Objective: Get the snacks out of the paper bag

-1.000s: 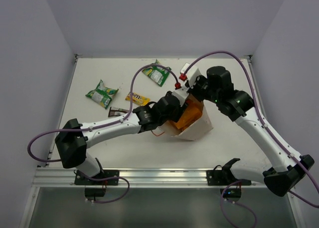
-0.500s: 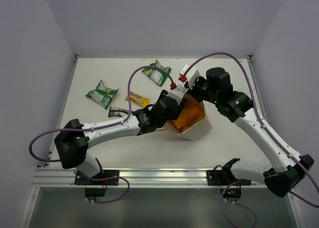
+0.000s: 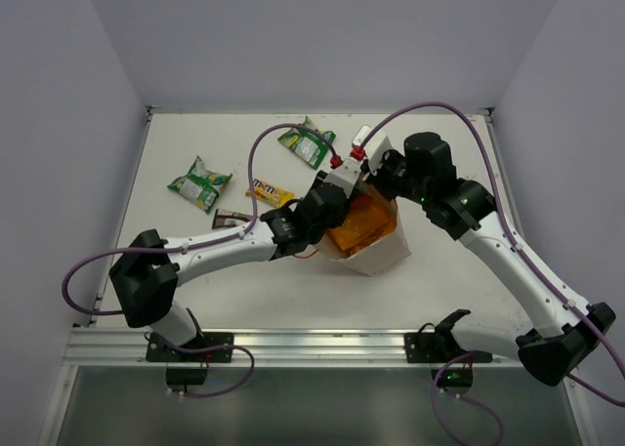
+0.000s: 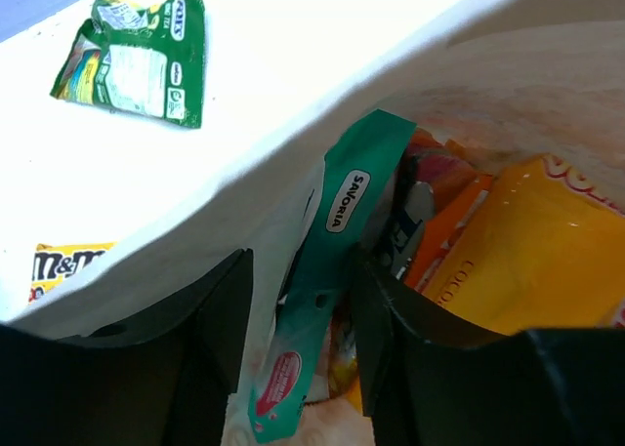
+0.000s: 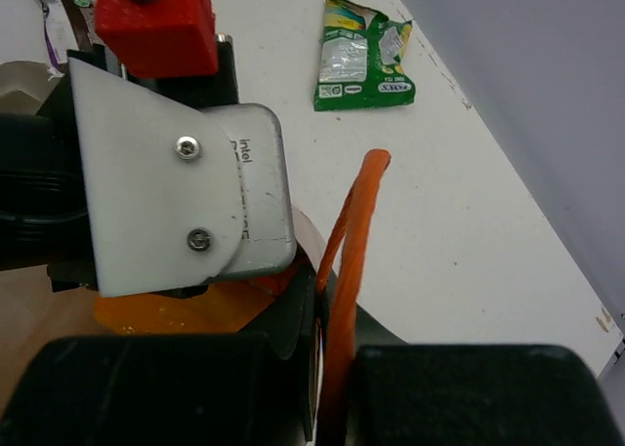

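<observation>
The beige paper bag (image 3: 383, 254) leans near the table's middle with its mouth facing up and left. My right gripper (image 3: 377, 171) is shut on the bag's orange string handle (image 5: 352, 241), holding the mouth up. My left gripper (image 4: 303, 270) is at the mouth, jaws apart. A teal pouch (image 4: 337, 231) hangs between them beside the bag wall (image 4: 527, 65) and touches only the right finger. Orange bags (image 3: 359, 222) and an orange-yellow pouch (image 4: 527, 261) lie inside. Outside lie two green-white pouches (image 3: 199, 184) (image 3: 307, 144), a yellow bar (image 3: 270, 192) and a dark brown bar (image 3: 230, 218).
The left arm's wrist camera housing (image 5: 176, 173) with its red block (image 5: 156, 21) sits right against my right gripper (image 5: 337, 353). A purple cable (image 3: 259, 163) loops over the snacks on the table. Walls border the table (image 3: 244, 300) at the back and both sides.
My left gripper has shifted a little toward the back and toward the left edge of the bag's mouth. The bag has tipped slightly with it. The right gripper keeps its hold on the handle.
</observation>
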Controlling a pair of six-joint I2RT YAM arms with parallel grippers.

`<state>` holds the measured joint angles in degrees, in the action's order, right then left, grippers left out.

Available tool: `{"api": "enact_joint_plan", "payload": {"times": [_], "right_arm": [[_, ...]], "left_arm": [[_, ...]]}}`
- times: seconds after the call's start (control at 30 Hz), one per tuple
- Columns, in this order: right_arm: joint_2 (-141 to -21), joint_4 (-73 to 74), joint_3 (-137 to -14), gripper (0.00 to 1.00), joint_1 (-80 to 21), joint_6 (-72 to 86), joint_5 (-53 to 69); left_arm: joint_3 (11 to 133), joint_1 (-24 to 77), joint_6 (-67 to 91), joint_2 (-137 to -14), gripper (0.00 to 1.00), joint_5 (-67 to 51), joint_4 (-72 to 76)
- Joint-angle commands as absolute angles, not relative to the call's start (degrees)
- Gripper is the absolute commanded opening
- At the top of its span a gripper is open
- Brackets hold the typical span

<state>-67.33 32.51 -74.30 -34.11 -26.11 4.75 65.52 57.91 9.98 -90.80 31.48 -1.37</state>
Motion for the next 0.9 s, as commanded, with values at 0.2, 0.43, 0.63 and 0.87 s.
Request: {"api": "enact_joint_plan", "payload": {"times": [0.2, 0.43, 0.63, 0.87], "right_arm": [[-63.54, 20.13, -73.74, 0.00, -34.54, -25.40, 6.51], [-64.16, 18.54, -71.20, 0.00, -33.93, -26.45, 1.85], [-65.04, 17.84, -69.88, 0.00, -32.43, -26.63, 0.09], [-64.78, 17.58, -68.38, 0.00, -31.12, -26.28, -3.69]], "left_arm": [[67.85, 55.46, 10.11, -92.03, 0.00, 32.87, 2.55], [73.44, 55.55, 10.98, -79.29, 0.00, 26.64, -5.25], [85.14, 55.55, 12.48, -71.55, 0.00, 22.15, -16.69], [92.81, 50.38, 13.45, -68.73, 0.00, 38.83, -27.59]]}}
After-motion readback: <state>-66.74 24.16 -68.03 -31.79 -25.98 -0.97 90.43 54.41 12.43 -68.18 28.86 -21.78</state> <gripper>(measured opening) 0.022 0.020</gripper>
